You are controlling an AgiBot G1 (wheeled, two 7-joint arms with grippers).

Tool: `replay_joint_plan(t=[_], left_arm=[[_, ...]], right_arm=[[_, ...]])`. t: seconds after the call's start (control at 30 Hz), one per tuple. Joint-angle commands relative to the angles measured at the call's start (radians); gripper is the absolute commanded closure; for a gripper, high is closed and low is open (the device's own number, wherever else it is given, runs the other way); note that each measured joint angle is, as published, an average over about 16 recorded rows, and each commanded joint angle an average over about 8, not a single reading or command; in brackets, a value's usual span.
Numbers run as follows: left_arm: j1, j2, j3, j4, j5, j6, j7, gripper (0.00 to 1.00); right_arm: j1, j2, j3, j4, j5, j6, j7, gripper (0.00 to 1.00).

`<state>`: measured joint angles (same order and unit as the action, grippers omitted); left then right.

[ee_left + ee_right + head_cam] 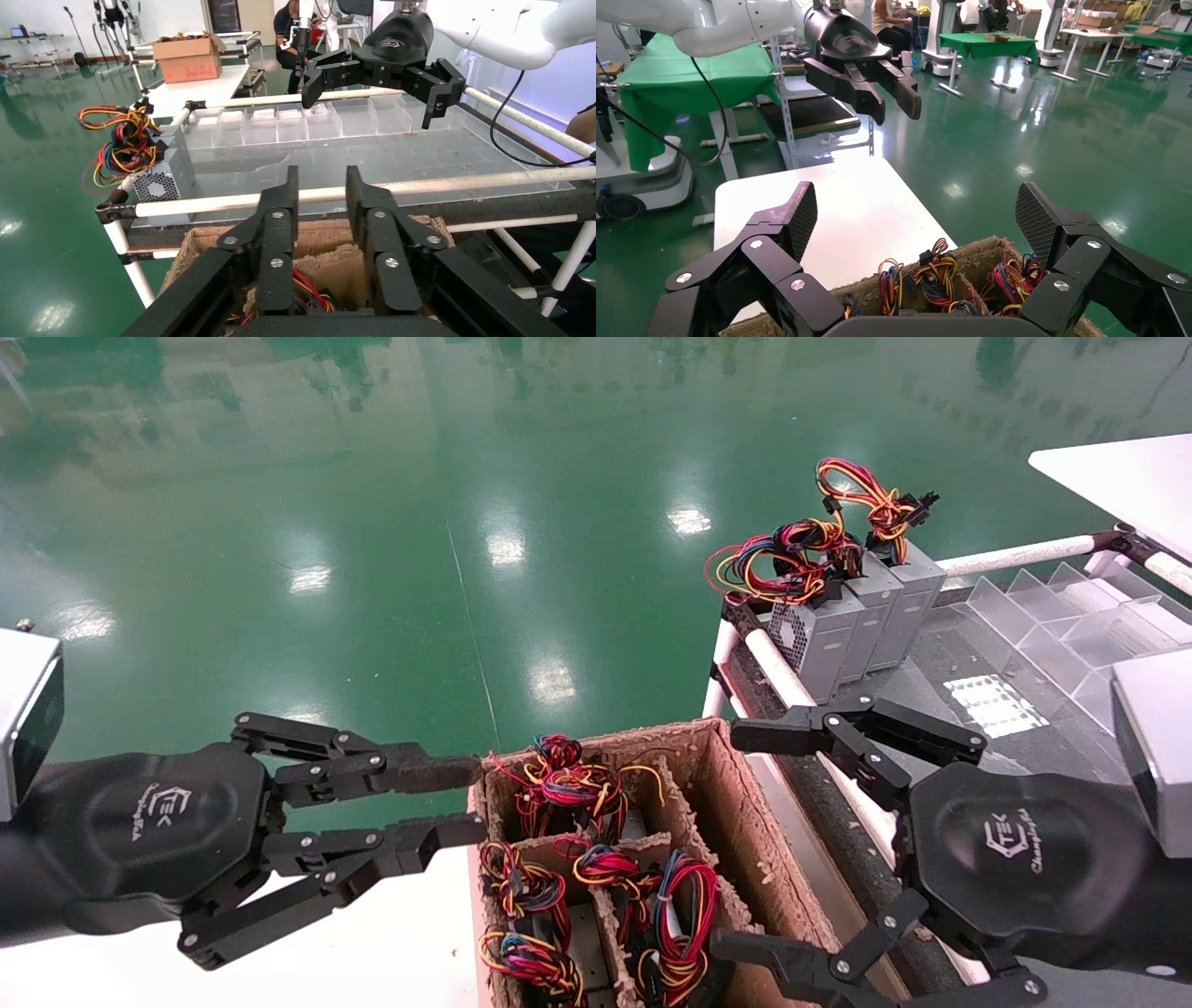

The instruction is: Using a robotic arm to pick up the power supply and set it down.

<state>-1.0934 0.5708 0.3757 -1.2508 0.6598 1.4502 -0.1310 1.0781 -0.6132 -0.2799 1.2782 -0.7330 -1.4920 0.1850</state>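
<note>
My right tool [752, 840] hangs spread wide over the right side of the cardboard box [745, 822], one finger [782, 736] at the box's far-right corner, the other [764, 957] down near the box's near end. Nothing sits between them. From my right wrist I look down past both ribbed pads [801, 219] onto bundles of red, yellow and blue wires [947, 277] inside the box.

My left tool [466, 800] hovers at the box's left wall, above the white desk [372, 943]. Its fingers are only slightly parted and grip nothing; their tips point at the box's far-left corner.

The box is split by cardboard dividers [675, 822], and each compartment I can see, except the long empty one along the right wall, holds a power supply standing on end, its wire bundle [559, 784] uppermost. The grey bodies are mostly hidden below the wires.

Three more power supplies [852, 617] stand upright, side by side and touching, on the dark rack [931, 682] beyond my right tool, their wires [792, 561] curling up from the tops. Clear plastic bins [1071, 617] line the rack's far side. The green floor [419, 523] lies beyond.
</note>
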Motion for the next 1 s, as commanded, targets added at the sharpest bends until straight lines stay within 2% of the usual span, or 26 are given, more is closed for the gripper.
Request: replay_joint_plan(t=[0.03, 0.3, 0.33, 0.57, 0.6, 1.0], left_arm=[[0.0, 0.0, 0.0, 0.0, 0.0, 0.0, 0.0, 1.0], [0.0, 0.0, 0.0, 0.0, 0.0, 0.0, 0.0, 1.0], [0.0, 0.0, 0.0, 0.0, 0.0, 0.0, 0.0, 0.97], [0.0, 0.0, 0.0, 0.0, 0.0, 0.0, 0.0, 0.1], [0.0, 0.0, 0.0, 0.0, 0.0, 0.0, 0.0, 0.0], [0.0, 0.0, 0.0, 0.0, 0.0, 0.0, 0.0, 0.0]], right_arm=[[0.0, 0.0, 0.0, 0.0, 0.0, 0.0, 0.0, 0.0], [0.0, 0.0, 0.0, 0.0, 0.0, 0.0, 0.0, 0.0], [0.0, 0.0, 0.0, 0.0, 0.0, 0.0, 0.0, 0.0], [0.0, 0.0, 0.0, 0.001, 0.0, 0.0, 0.0, 0.0], [0.0, 0.0, 0.0, 0.001, 0.0, 0.0, 0.0, 0.0], [-0.019, -0.004, -0.028, -0.02, -0.044, 0.013, 0.015, 0.0]])
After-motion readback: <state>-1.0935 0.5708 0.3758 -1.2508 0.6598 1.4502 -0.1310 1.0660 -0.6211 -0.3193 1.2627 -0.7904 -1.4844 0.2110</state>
